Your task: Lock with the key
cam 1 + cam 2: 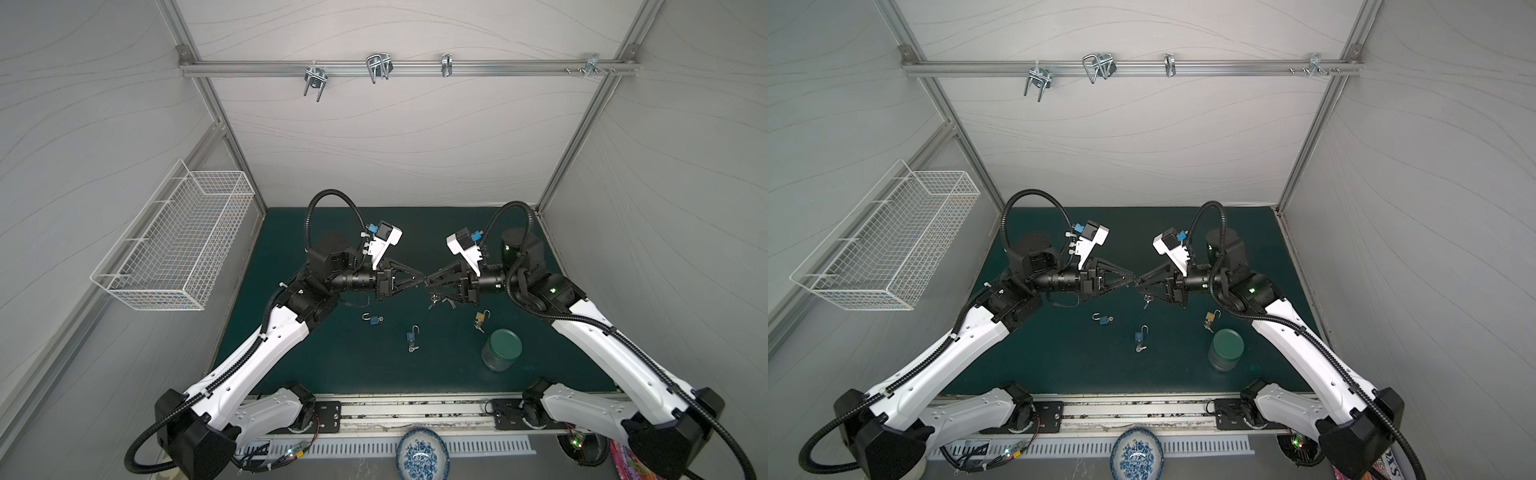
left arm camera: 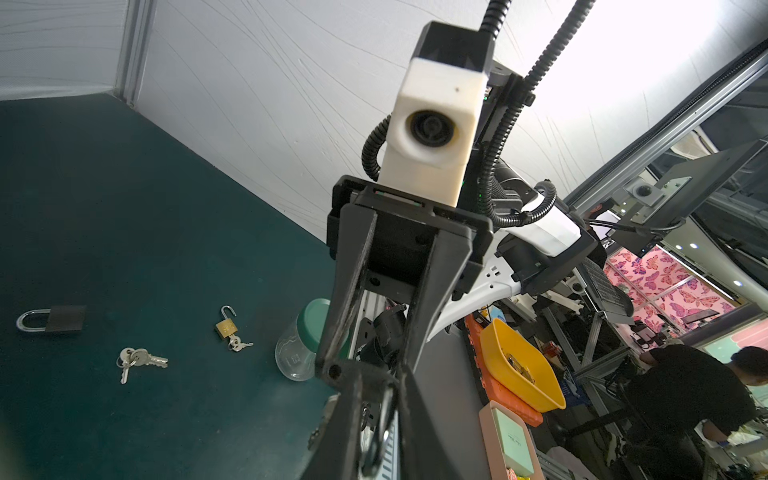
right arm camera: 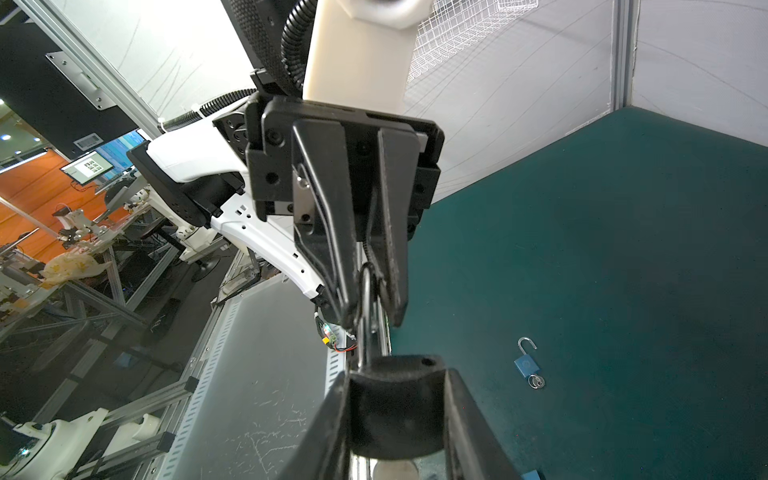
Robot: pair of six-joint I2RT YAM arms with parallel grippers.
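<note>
Steel padlock shackle (image 3: 366,282) sits pinched in closed left gripper (image 3: 372,318), meeting right gripper (image 1: 434,279) (grip obscured) behind jar (image 1: 501,349), presumably for locking.

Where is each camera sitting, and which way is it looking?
Top views: one camera head high above, looking down on the green mat; both arms show, left gripper facing right gripper.
Left wrist: rides the left arm, looks past its own fingers at the right gripper.
Right wrist: rides the right arm, looks past its own fingers at the left gripper pinching a metal loop.
Shared: the brass padlock shows in the left wrist view and both top views.
</note>
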